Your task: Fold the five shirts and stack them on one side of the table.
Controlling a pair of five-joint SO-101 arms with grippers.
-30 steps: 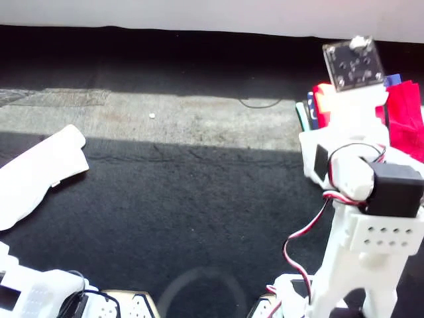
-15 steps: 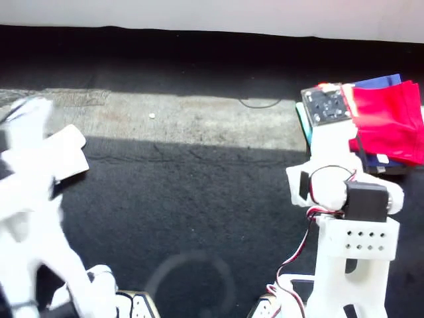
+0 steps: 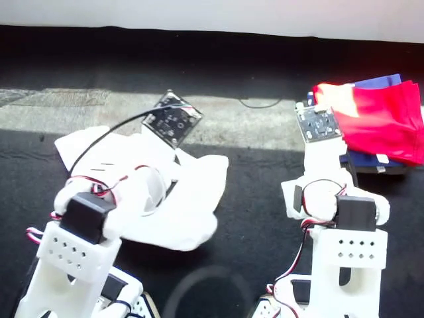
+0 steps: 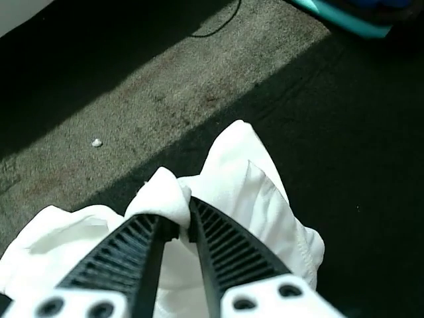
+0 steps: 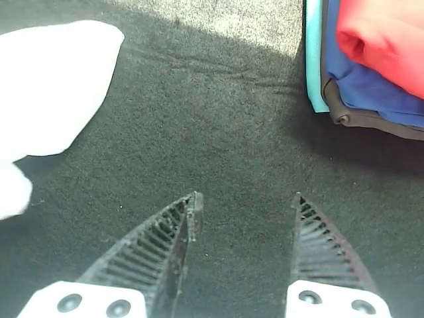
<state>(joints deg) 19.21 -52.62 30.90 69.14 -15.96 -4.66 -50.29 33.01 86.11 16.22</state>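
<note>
Newly mid-table: rumpled white shirt (image 3: 192, 199), perhaps cotton, between ribbed left jaws

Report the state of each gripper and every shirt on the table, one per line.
left gripper: shut on a bunch of the white shirt
right gripper: open, holding nothing
white shirt: unfolded and rumpled, pinched at one spot
red shirt: loosely folded, on top of the stack
blue shirt: folded, under the red shirt
teal shirt: in the stack, just its edge visible
</note>
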